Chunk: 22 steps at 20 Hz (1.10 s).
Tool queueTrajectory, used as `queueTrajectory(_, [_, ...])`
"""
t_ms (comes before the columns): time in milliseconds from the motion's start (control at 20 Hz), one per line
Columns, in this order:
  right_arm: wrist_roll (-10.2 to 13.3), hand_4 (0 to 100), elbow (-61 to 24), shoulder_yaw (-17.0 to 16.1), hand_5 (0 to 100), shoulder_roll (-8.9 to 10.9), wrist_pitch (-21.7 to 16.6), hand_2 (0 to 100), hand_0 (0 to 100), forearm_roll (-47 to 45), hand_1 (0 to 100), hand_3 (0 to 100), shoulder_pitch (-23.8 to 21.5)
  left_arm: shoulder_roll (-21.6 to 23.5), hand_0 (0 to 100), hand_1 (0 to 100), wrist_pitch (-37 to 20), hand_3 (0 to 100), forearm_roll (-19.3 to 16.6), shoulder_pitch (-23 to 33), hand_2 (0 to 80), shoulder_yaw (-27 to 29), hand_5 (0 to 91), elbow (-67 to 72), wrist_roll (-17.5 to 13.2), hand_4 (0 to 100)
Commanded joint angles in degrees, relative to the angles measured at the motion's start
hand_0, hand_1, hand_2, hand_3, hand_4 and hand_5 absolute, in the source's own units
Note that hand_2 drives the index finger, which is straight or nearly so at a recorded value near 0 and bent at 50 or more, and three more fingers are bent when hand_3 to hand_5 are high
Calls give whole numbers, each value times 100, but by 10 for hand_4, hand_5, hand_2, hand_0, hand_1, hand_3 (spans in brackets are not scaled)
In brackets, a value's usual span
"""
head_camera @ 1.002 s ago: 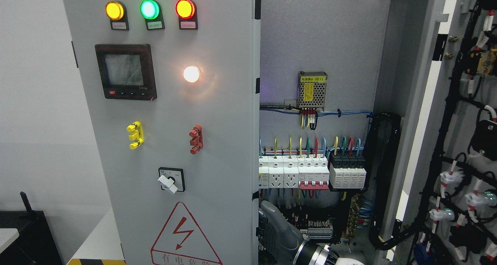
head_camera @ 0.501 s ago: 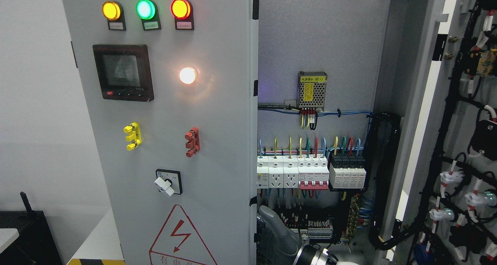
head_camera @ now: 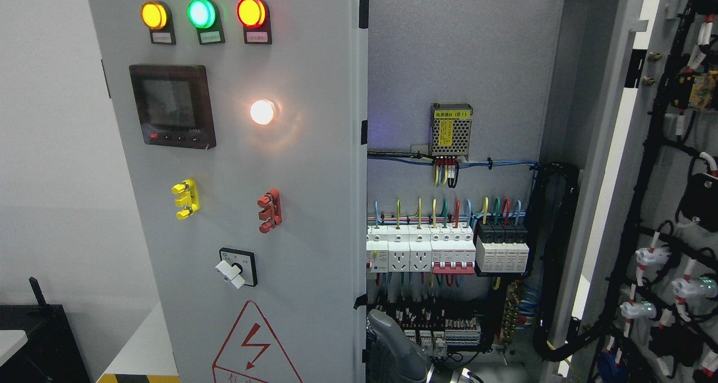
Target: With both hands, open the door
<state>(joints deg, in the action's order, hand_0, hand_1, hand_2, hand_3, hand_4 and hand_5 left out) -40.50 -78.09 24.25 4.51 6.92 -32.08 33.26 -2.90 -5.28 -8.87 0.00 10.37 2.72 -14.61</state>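
A tall grey metal electrical cabinet [head_camera: 460,52] carried a perforated silver power supply box [head_camera: 450,129] and a row of white circuit breakers [head_camera: 420,251] on its back panel.

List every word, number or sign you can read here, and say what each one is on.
"(B1)", after characters too small to read: label on the mesh power supply.
Lightning-bolt warning triangle: left door; its text is cut off.
Tags under the three lamps, meter print, breaker markings: too small or blurred.

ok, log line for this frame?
left door: ajar | right robot hand: low, behind its edge, grip unclear | right door: open
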Motion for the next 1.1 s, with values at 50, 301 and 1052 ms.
queueTrajectory(50, [-98,0,-276,133,0,-2,2,0,106,-78,0,0,-135,0,0,0,-17,0,-1,79,0,0,0,0,2,31])
queueTrajectory(301, [-107,0,-496,256,0,6,20,0,106,-377,0,0,-267,0,0,0,-17,0,-1,79,0,0,0,0,2,31])
queueTrajectory(1052, [-318,0,-1076,555,0,-2,187,0,106,-378,0,0,-610,0,0,0,-26,0,-1,79,0,0,0,0,2,31])
